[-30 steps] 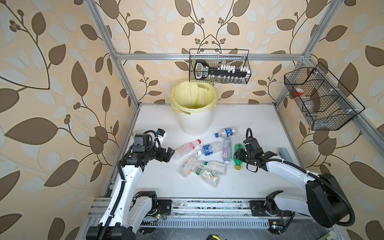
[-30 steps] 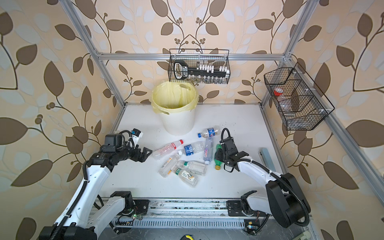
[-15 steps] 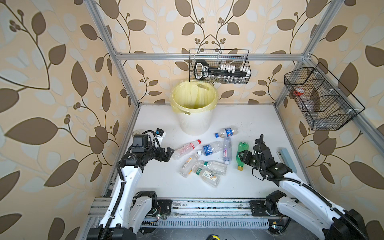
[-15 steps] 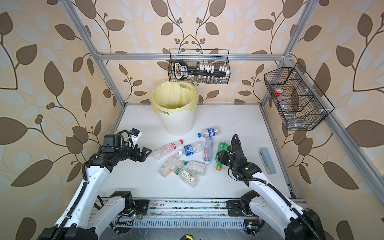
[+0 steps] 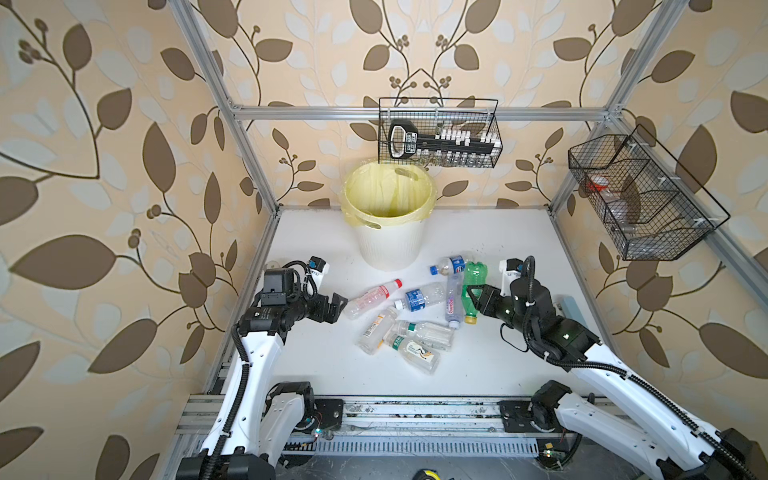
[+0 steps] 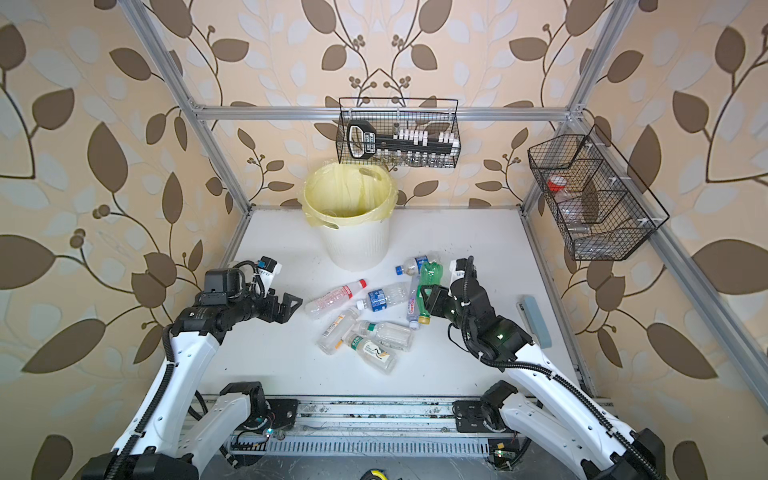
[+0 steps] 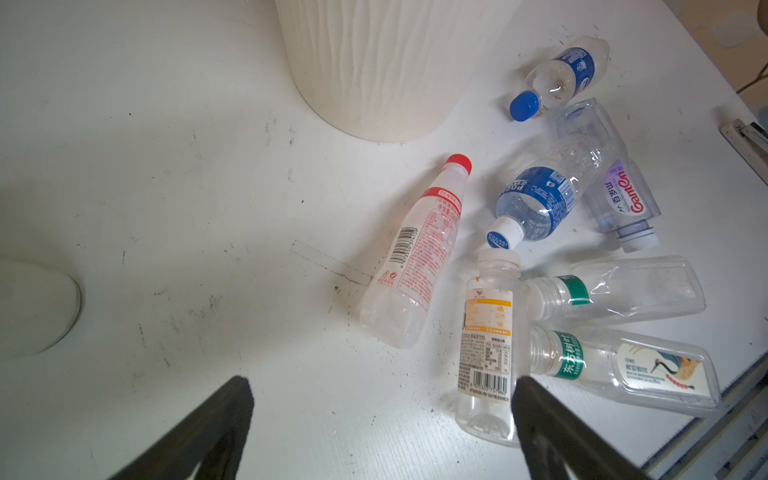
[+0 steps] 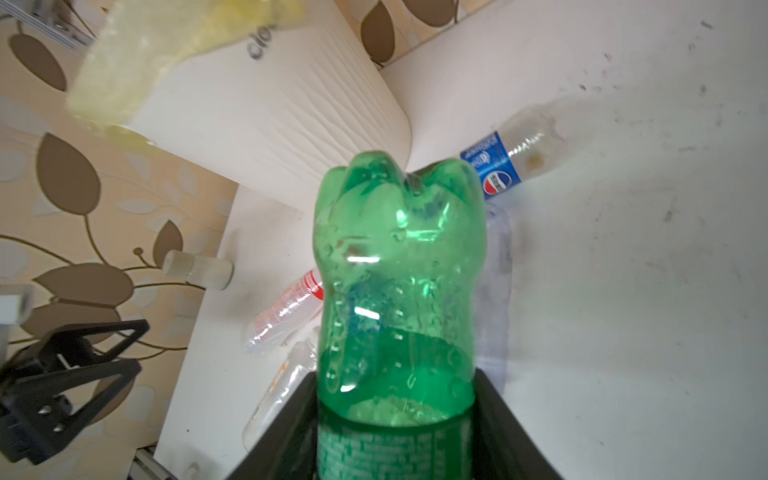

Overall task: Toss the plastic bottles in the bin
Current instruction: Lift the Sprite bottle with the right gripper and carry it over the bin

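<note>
Bottle [image 8: 399, 270] (green) clamped in R gripper [image 8: 397, 405].

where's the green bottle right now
In both top views the green bottle is right of the bottle pile, held in the right gripper, beside a clear bottle, near the bin.

Cap end of green bottle [image 8: 397, 291] outside right wrist view

Eight bottles [image 5: 372, 296], one bin [image 5: 388, 245], two wire baskets [image 5: 440, 133].
</note>
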